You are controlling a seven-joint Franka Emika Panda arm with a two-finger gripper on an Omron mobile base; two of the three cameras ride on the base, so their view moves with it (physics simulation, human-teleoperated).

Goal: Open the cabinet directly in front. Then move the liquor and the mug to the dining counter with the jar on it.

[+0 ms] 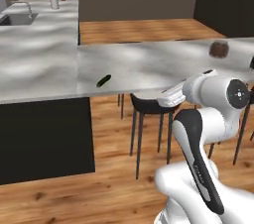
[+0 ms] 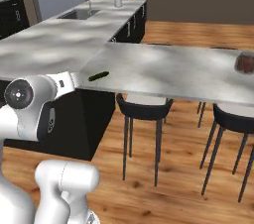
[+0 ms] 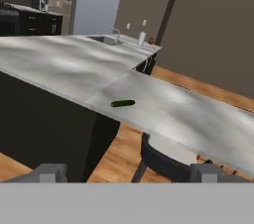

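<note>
The pincer [image 3: 127,173] stands wide open and empty below the near edge of the bench [image 3: 198,119] — a veined grey-white marble slab. A slim dark green cucumber [image 3: 122,103] lies near that edge. Both base views show the squat brown jar [image 2: 244,63] toward the bench's far right end — well apart from the pincer.
</note>
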